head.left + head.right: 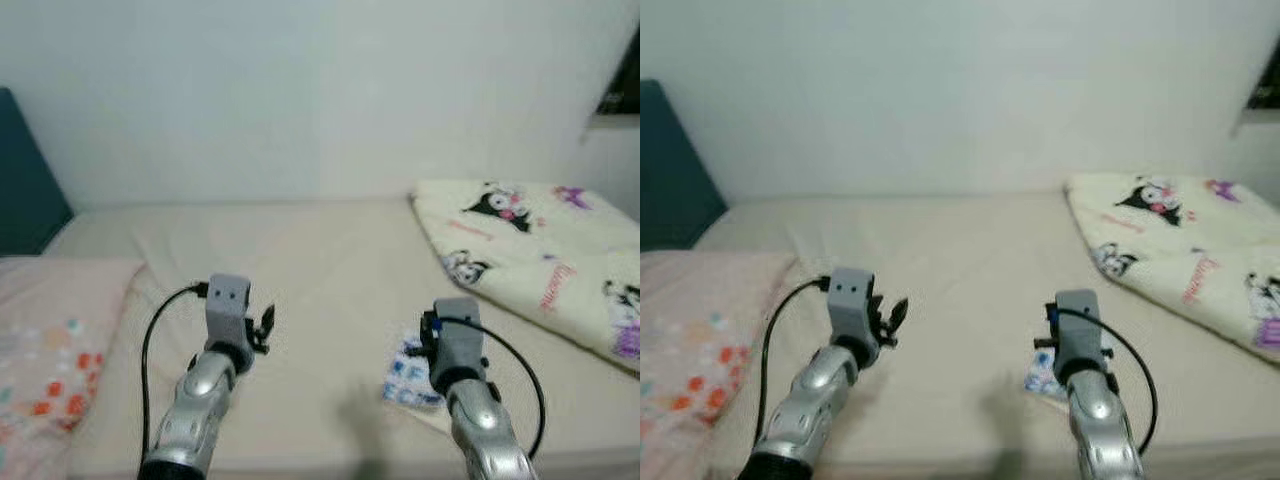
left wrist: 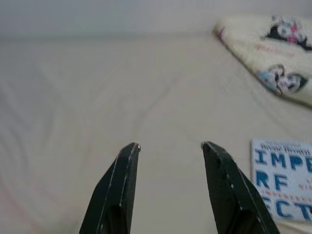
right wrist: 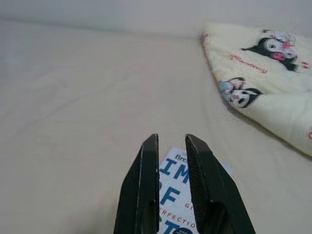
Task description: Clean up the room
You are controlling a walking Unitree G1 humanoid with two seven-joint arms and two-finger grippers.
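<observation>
on the beige bed (image 1: 330, 280), seen from the head, a white book with blue letters (image 1: 405, 375) lies just under the right gripper (image 1: 432, 335), partly hidden by that wrist. the left gripper (image 1: 262, 330) hovers over bare sheet, well apart from the book. a folded cartoon blanket (image 1: 540, 250) lies beyond the right gripper, and a floral pillow (image 1: 45, 360) sits outside the left one.

along the left wrist, both fingers (image 2: 119, 187) stand spread with sheet between them; the book lies just outside one finger.

along the right wrist, the fingers (image 3: 144, 190) sit nearly together with a narrow gap, holding nothing, their tips above the book's cover.
</observation>
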